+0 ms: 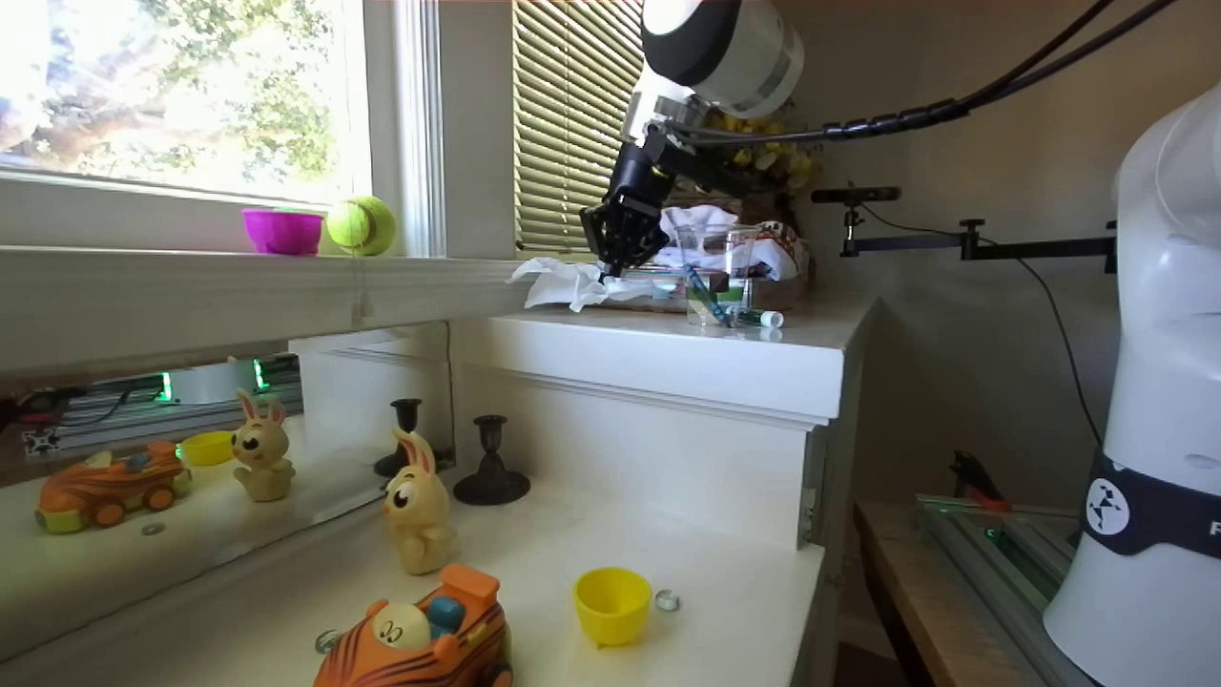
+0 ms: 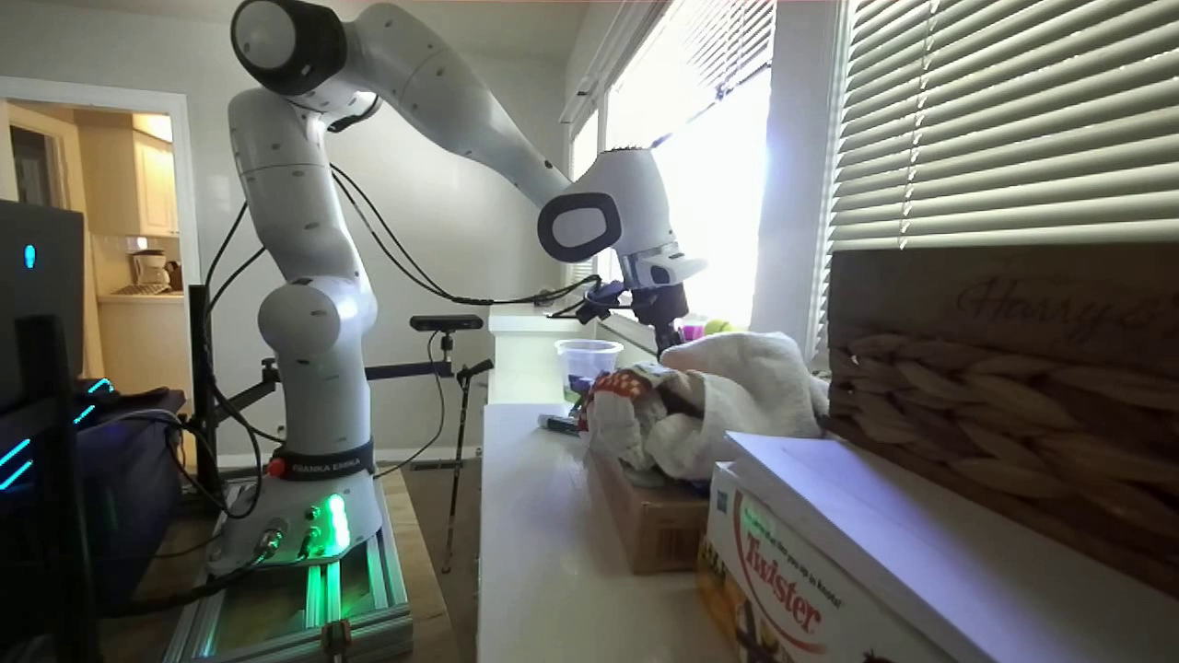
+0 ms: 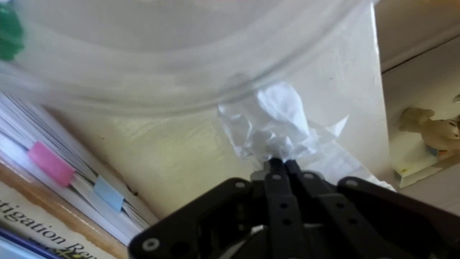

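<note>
My gripper [image 3: 284, 162] is shut on a crumpled white tissue [image 3: 275, 124], which bunches up at the fingertips in the wrist view. More of the tissue spreads out beneath the fingers toward the right. In an exterior view the gripper [image 1: 609, 271] points down at the ledge corner by the window, and the tissue [image 1: 563, 283] drapes low across the ledge there. A clear plastic container [image 1: 720, 286] with pens in it stands close by; its blurred rim [image 3: 172, 106] fills the top of the wrist view. Towels hide the fingertips in an exterior view [image 2: 665, 345].
Books with tabs [image 3: 50, 163] lie beside the gripper. White towels [image 2: 746, 387] sit on a cardboard box [image 2: 677, 529], near a Twister box [image 2: 783, 571]. A marker [image 1: 760, 318] lies by the container. Below are a yellow cup [image 1: 612, 606], toy car [image 1: 420, 634] and rabbit [image 1: 420, 515].
</note>
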Robot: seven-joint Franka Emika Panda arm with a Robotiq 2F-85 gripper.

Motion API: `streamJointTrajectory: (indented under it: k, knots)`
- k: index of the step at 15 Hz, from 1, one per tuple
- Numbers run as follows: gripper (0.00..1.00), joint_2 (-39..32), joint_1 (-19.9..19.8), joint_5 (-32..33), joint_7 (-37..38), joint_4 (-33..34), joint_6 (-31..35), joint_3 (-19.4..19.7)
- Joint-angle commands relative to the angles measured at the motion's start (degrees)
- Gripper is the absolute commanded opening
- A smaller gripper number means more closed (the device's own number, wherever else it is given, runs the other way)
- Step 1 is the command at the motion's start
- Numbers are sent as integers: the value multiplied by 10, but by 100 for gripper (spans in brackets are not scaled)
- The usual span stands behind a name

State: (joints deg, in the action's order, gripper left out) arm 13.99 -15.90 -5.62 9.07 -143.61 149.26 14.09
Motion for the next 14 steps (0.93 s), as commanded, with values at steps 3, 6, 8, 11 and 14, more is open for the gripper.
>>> streamJointTrajectory:
  k: [3, 6, 8, 11, 14]
  knots:
    - [1, -33, 8, -22, -39, 21, -10, 13]
    - [29, -35, 8, -19, -43, 28, -13, 14]
    - [41, -20, 6, -2, -34, 34, -17, 6]
    - [63, 14, 5, 26, -20, 56, -62, -10]
    - [83, 47, 8, 47, -21, 74, -106, -28]
